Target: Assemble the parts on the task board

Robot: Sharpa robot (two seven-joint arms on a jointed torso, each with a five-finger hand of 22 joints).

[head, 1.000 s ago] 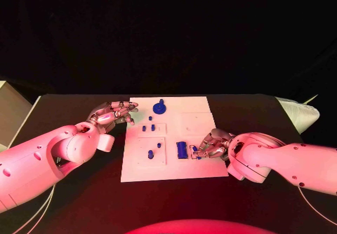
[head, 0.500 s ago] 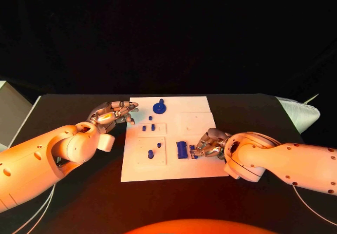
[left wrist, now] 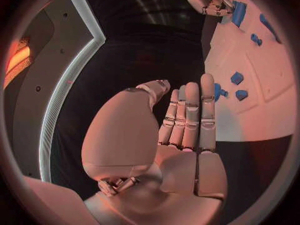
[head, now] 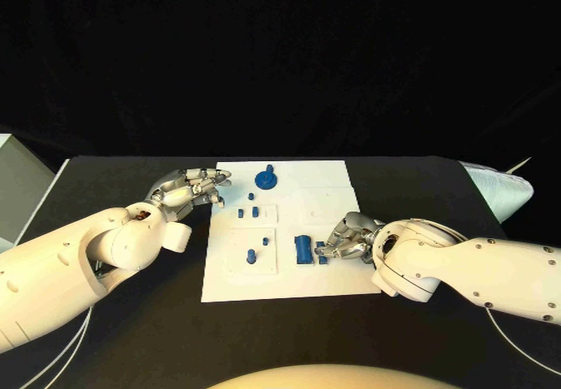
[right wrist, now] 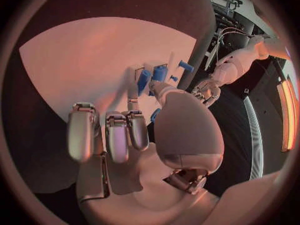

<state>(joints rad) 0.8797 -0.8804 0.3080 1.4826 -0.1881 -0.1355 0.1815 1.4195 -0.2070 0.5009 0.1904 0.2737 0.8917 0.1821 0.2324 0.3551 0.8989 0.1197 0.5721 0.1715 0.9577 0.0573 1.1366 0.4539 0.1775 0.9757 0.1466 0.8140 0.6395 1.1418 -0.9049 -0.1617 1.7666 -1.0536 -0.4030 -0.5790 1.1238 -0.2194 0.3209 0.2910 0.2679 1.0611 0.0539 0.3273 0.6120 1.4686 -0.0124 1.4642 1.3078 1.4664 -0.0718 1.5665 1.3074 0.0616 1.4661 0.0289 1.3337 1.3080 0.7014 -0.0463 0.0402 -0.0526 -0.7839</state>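
Working at the task board (head: 339,279) mid-frame, the right hand (head: 347,239) curled beside an upright blue part (head: 303,247); whether it gripped, I cannot tell. The left hand (head: 187,190), upper left, held nothing. Next probably called for seating that part.

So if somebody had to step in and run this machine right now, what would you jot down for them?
Left hand: holds nothing, fingers straight and together, at the task board's far left edge.
Right hand: down on the board's near right part, fingers at the upright blue block; whether it grips a part I cannot tell.
Parts: a round blue piece at the far end, small blue pegs mid-board, two blue pegs in the near left panel.
Done: several parts seem to stand in the board.
Left: the piece under the right hand, then check the rest.
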